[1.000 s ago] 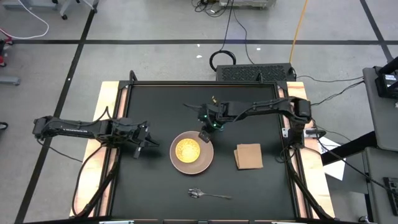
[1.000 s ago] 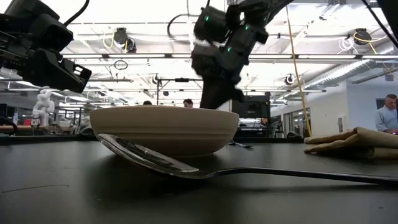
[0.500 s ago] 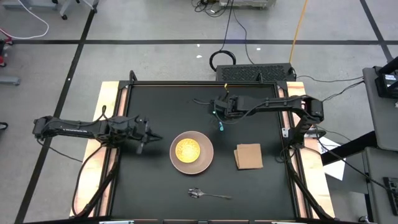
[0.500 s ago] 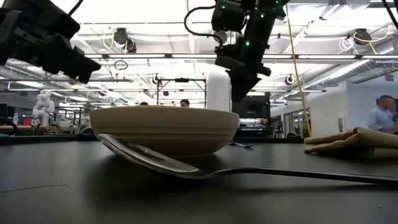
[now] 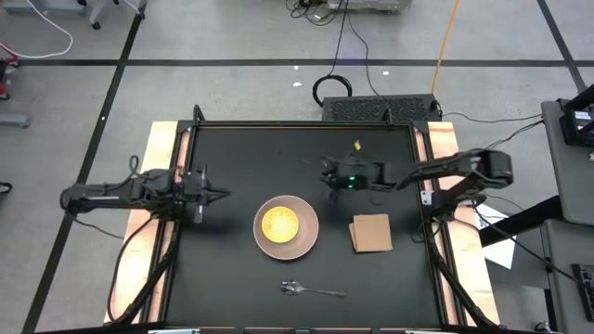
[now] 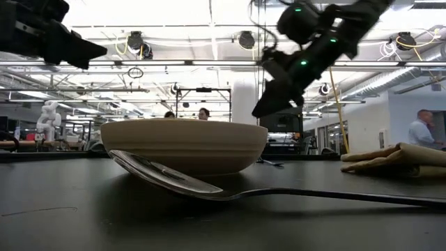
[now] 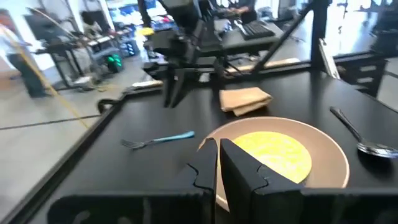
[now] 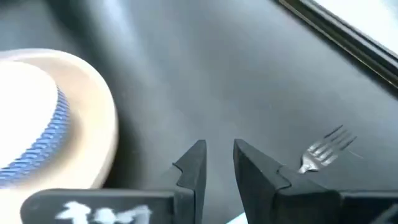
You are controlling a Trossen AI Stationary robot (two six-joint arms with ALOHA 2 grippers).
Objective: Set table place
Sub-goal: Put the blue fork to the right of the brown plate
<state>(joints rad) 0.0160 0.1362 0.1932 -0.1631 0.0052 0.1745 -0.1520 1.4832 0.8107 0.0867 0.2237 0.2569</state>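
Note:
On the black table [image 5: 232, 269] a pale pink plate [image 5: 311, 237] holds a yellow dish [image 5: 280, 224]. The tan napkin [image 5: 371, 232] lies to the plate's right and the silver spoon [image 5: 311, 290] in front of it. The blue-handled fork [image 7: 158, 140] lies flat beyond the plate, its tines [image 8: 326, 152] just past my right gripper [image 8: 219, 163]. That gripper hovers above the table beyond the napkin, slanting down, open by a narrow gap with nothing in it. My left gripper [image 5: 221, 195] hangs level near the left edge, shut and empty [image 7: 217, 165].
Pale wooden strips [image 5: 158, 213] run along the table's left and right sides. Bare tabletop lies left of the plate and along the near edge. Beyond the far edge sit a black box and cables [image 5: 380, 107]. People stand in the room behind [image 6: 420, 129].
My right gripper has drawn back from over the plate's far rim toward the table's far right, tipping from pointing down to a slant. My left gripper has pulled back toward the left edge and risen, levelling out. Plate, dish, spoon, fork and napkin have stayed put.

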